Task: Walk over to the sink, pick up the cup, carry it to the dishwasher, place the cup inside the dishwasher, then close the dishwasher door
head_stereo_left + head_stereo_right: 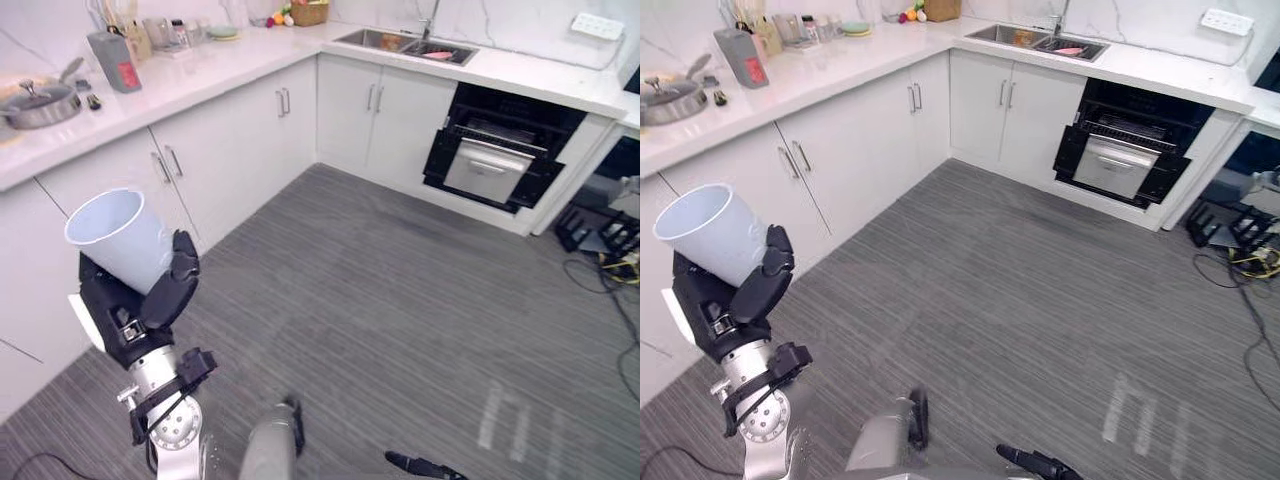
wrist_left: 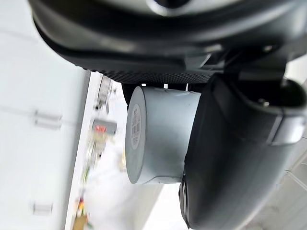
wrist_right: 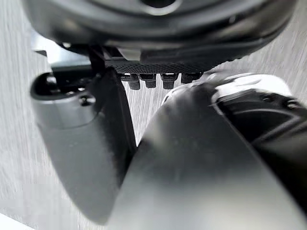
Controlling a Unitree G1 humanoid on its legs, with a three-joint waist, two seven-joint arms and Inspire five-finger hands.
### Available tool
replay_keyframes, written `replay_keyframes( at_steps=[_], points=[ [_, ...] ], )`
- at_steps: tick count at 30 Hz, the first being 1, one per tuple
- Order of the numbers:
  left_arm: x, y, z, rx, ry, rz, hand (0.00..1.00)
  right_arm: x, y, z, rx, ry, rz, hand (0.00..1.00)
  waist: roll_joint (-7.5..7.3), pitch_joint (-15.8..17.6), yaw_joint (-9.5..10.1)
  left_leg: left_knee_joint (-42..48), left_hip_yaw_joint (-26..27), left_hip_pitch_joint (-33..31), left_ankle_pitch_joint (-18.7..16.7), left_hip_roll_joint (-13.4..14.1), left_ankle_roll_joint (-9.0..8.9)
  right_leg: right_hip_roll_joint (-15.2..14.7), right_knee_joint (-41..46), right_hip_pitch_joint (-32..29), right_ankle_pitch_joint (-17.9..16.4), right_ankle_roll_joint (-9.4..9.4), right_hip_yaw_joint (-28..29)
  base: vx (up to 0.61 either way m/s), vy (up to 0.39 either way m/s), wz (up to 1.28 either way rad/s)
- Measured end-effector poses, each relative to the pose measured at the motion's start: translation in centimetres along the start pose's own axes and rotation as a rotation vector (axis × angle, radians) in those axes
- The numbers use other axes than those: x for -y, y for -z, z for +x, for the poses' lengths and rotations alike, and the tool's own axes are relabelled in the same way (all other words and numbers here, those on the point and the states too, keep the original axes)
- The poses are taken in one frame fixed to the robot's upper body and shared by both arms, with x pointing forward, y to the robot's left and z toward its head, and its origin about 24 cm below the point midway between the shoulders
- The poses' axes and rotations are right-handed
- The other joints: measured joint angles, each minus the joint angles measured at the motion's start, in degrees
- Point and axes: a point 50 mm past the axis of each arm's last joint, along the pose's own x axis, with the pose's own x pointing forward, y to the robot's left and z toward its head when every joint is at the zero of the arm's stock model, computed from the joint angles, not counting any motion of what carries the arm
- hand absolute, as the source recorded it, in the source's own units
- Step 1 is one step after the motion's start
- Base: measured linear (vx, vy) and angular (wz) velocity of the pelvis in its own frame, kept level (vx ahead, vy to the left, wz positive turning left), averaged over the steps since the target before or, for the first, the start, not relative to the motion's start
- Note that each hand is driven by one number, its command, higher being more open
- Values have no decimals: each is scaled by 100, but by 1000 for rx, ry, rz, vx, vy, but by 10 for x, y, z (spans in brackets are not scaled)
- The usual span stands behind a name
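Observation:
My left hand point(image 1: 140, 300) is raised at the lower left, shut on a pale blue cup point(image 1: 120, 238) that tilts with its open mouth up and to the left. The left wrist view has the cup's base point(image 2: 144, 143) wedged between the thumb and the palm. Across the grey floor, the dishwasher point(image 1: 495, 150) stands open as a dark cavity with a silver front panel, under the counter at the far right. The sink point(image 1: 405, 45) is set into the counter left of it. My right hand point(image 1: 420, 465) hangs low at the bottom edge, open and holding nothing.
White cabinets point(image 1: 230, 140) run along the left and back under an L-shaped counter. On the counter stand a lidded pot point(image 1: 40, 103), a grey jug point(image 1: 113, 60) and a fruit basket point(image 1: 308, 12). Cables and dark gear point(image 1: 600, 240) lie on the floor at the right.

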Motion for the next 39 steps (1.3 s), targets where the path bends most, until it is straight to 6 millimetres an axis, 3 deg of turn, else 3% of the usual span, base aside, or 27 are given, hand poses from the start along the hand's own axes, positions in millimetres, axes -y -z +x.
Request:
replay_keyframes(
  at_steps=[1,2,4,6,7,8,9,10,12,14,16,18,19,21,22,24,25,27,28,29,31,32,34,35,37,38,39],
  points=[
    [-2,1,-1,-10,-1,9,0,0,2,0,-9,2,10,100,14,-117,40,185,77,-80,9,-114,20,-118,-57,41,-55,-13,120,402,274,-16],
    [-3,3,-5,-23,0,17,0,0,9,0,-32,2,10,100,-224,-319,78,419,357,-211,-34,-370,88,-454,-2,30,-245,22,272,554,297,0],
    [3,9,-4,-40,21,6,0,-1,8,1,-22,9,34,100,-273,-344,10,590,549,-148,-220,-568,423,-599,981,-173,-160,259,471,651,268,27],
    [14,7,-4,-34,99,-17,0,0,9,1,3,15,114,100,-334,-410,-10,462,537,392,-451,-771,845,-782,2304,-459,613,658,453,656,271,26],
    [17,5,-3,-25,126,-25,0,-2,11,2,6,14,138,100,-350,-428,-8,352,536,540,-483,-826,897,-846,2574,-541,890,744,447,475,207,13],
    [26,-1,-2,0,189,-42,0,-5,11,3,18,16,165,100,-420,-468,-13,14,502,891,-518,-976,953,-1011,3233,-819,1591,865,442,428,172,12],
    [39,-6,-1,22,260,-72,0,-5,4,2,63,15,178,100,-426,-471,-45,-591,400,1379,-505,-1112,936,-1002,4312,-1379,1719,801,503,402,153,9],
    [44,-6,0,24,288,-81,0,-7,1,3,82,8,185,100,-400,-477,-60,-891,374,1613,-474,-1132,889,-916,4669,-1618,1592,739,502,368,123,11],
    [64,-9,0,42,365,-112,0,-17,-8,4,141,-21,196,100,-307,-517,-227,-1698,185,2247,-345,-1118,689,-496,5103,-2393,945,381,303,382,100,10],
    [84,-13,2,58,432,-159,0,-27,-12,6,176,-39,221,100,-285,-504,-323,-1937,-38,2498,-158,-1093,653,-166,4644,-3127,422,103,66,376,60,5],
    [101,-13,2,47,501,-182,0,-29,-9,7,165,-31,271,100,-273,-492,-474,-2077,-163,2759,-219,-1076,767,5,3399,-3708,304,-55,-20,466,18,31],
    [114,-11,-5,9,569,-195,0,-24,-3,5,151,11,308,100,-150,-408,-590,-2057,-235,3100,-336,-972,870,118,1904,-3928,654,-60,75,572,-16,39],
    [115,-8,-10,-16,596,-196,0,-23,-5,2,176,18,320,100,-81,-368,-635,-1968,-189,3341,-497,-881,771,184,1084,-3945,1037,-17,124,439,-20,19],
    [113,-6,-17,-39,603,-195,0,-22,-3,0,175,22,301,100,-55,-353,-655,-1857,64,3815,-909,-746,558,198,1046,-3966,1471,-201,150,582,-49,12],
    [108,-6,-20,-35,584,-200,0,-24,-5,0,178,23,280,100,-107,-381,-654,-1815,258,4153,-1184,-691,457,264,1385,-3965,1655,-458,150,754,-112,-8],
    [98,-7,-22,-14,540,-204,0,-27,-1,1,156,19,234,100,-239,-514,-626,-1591,434,4382,-1465,-704,132,342,1640,-3918,1801,-610,104,593,-141,-7],
    [95,-6,-25,-22,515,-211,0,-23,-5,0,161,23,227,100,-168,-567,-664,-1251,451,4352,-1554,-582,122,417,1830,-3931,1783,-742,73,533,-192,0],
    [93,-3,-31,-57,480,-221,0,-13,-12,-3,155,49,158,100,188,-701,-647,838,374,3497,-1387,49,78,878,1621,-3648,1360,-867,16,822,-305,-21],
    [94,-3,-31,-57,477,-226,0,-13,-13,-4,152,53,150,100,234,-674,-632,1503,313,3274,-1136,231,86,1015,1556,-3514,1280,-938,48,840,-285,-36],
    [94,-2,-32,-66,469,-231,0,-12,-15,-3,143,63,125,100,282,-645,-624,2858,176,2773,-617,562,100,1242,1427,-3198,1132,-1057,96,562,-172,-24],
    [94,6,-38,-109,485,-218,0,-13,-15,-3,135,71,87,100,241,-612,-598,4637,3,1898,-537,922,222,1461,966,-2437,987,-1154,261,656,-215,-33],
    [92,9,-41,-125,496,-210,0,-15,-16,-2,144,67,74,100,195,-583,-488,4940,-67,1387,-629,919,331,1477,620,-2022,989,-1153,475,721,-233,-52],
    [92,10,-41,-128,521,-215,0,-16,-22,0,156,61,68,100,129,-519,-402,4533,-63,767,-809,827,394,1451,289,-1624,996,-1143,747,530,-142,-67],
    [91,10,-38,-120,540,-215,0,-19,-30,2,171,47,72,100,126,-492,-331,3619,-29,479,-1024,686,409,1408,153,-1371,969,-1095,1007,475,-41,-99],
    [89,9,-35,-109,559,-210,0,-28,-41,6,196,21,52,100,84,-394,-314,1754,-41,349,-1036,315,412,1265,49,-998,882,-944,1404,474,43,-102],
    [90,9,-36,-112,561,-215,0,-31,-46,6,219,13,46,100,79,-390,-310,112,-413,389,-665,-16,328,1169,14,-859,811,-835,1751,566,192,-120],
    [93,7,-37,-105,553,-228,0,-33,-52,7,244,7,37,100,140,-408,-272,-1066,-996,338,-182,-199,91,1167,-51,-750,722,-725,2155,566,228,-134]
  ],
)
